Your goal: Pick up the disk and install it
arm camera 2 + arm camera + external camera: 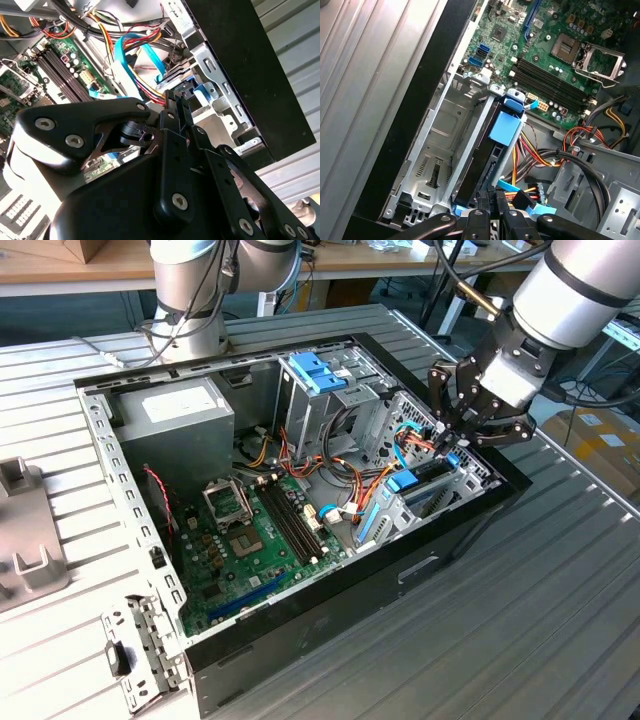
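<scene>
The disk point(485, 160) stands on edge inside the metal drive cage point(437, 145) at the case's corner, its light-blue bracket point(506, 127) on the side toward the motherboard. In the exterior view the disk point(405, 481) sits at the right end of the open case. My gripper point(452, 440) reaches down onto the disk's outer end. In both wrist views the black fingers point(483, 200) come together on that end, and the gripper point(179, 100) is shut on the blue-edged disk point(195, 92).
Green motherboard point(250, 540) with memory slots fills the case floor. A grey power supply point(180, 415) sits at the back. A blue piece with paddle tabs point(315, 370) tops the upper bay. Orange and blue cables point(350, 480) run beside the cage. Black case wall point(350, 590) borders it.
</scene>
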Controlling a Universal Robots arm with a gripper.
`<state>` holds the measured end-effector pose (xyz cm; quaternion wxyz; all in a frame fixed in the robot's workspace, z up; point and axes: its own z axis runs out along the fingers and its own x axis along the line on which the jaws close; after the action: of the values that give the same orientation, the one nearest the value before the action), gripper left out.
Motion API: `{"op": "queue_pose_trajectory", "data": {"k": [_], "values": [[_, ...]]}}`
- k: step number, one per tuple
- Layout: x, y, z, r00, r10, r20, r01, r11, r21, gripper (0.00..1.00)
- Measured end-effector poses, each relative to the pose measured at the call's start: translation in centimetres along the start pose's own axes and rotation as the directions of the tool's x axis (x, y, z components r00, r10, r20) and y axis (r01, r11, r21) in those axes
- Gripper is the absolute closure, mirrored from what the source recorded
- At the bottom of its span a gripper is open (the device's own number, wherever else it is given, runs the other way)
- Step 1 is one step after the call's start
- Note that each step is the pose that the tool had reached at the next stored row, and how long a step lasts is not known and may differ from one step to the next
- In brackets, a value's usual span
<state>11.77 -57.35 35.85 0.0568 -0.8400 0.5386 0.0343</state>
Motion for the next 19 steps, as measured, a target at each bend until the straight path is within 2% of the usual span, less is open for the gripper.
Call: {"op": "queue_pose_trajectory", "data": {"k": [7, 8, 10, 11, 13, 17, 19], "values": [[0.01, 0.01, 0.11, 0.9988, 0.049, -0.0027, -0.049, 0.9988, 0.0059, 0.83], [0.01, 0.01, 0.13, 0.9979, 0.064, -0.0035, -0.064, 0.9979, 0.0078, 0.83], [0.02, 0.01, 0.19, 0.9938, 0.111, -0.0058, -0.111, 0.9937, 0.0137, 0.83], [0.03, 0.02, 0.21, 0.9924, 0.123, -0.0063, -0.123, 0.9923, 0.0151, 0.83], [-0.03, 0.14, 0.24, 0.9909, 0.135, -0.0065, -0.134, 0.9908, 0.0167, 0.83], [-0.25, 0.65, 0.29, 0.9903, 0.139, -0.0068, -0.138, 0.9902, 0.0172, 0.83], [-0.3, 0.78, 0.4, 0.9883, 0.152, -0.0076, -0.152, 0.9882, 0.0188, 0.83]]}}
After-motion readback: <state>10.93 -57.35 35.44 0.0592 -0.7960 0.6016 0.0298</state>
